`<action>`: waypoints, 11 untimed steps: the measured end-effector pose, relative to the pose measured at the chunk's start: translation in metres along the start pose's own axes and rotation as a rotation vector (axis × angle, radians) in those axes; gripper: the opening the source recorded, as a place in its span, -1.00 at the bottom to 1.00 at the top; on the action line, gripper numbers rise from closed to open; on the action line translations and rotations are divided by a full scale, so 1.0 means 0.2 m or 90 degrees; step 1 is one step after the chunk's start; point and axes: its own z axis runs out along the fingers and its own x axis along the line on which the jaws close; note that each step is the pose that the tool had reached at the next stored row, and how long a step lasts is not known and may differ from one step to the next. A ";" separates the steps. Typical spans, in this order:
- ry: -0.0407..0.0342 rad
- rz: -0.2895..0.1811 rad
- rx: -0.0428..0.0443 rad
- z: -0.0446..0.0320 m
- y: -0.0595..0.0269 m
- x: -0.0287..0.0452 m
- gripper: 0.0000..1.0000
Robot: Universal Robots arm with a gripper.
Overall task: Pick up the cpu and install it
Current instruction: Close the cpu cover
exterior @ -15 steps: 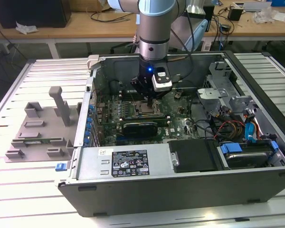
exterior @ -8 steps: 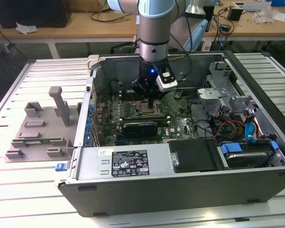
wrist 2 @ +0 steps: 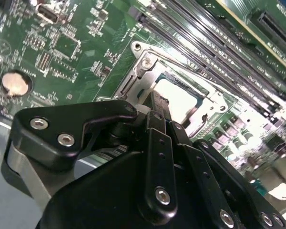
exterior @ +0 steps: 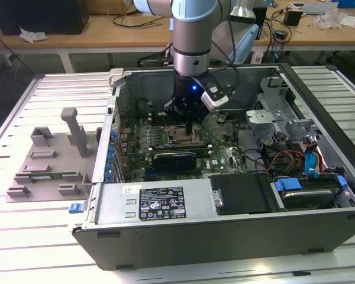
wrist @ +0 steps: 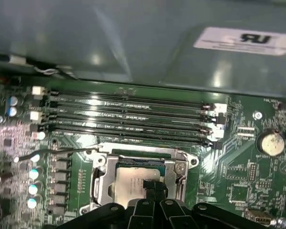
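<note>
the cpu [wrist: 133, 179] lies flat, silver top up, its square edges lined up with the socket frame [wrist: 101, 186], beside the memory slots [wrist: 128, 117] inside the case [exterior: 225, 236]. the gripper [wrist: 155, 188] hangs just over it; it is closed.

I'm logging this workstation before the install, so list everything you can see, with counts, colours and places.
computer case: one, grey, open, on the slatted table
motherboard: one, green, inside the case
cpu: one, silver, lying within the socket frame
memory slots: several, black, beside the socket frame
fixture tray: one, grey, exterior view's left of the case
coin cell: one, silver, on the motherboard
gripper: one, black, over the cpu
</note>
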 end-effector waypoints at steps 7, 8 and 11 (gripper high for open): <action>-0.0024 -0.018 0.0002 -0.003 0.005 0.044 -0.79; -0.0024 -0.019 0.0003 -0.003 0.007 0.059 -0.79; -0.0024 -0.021 0.0006 -0.002 0.013 0.108 -0.79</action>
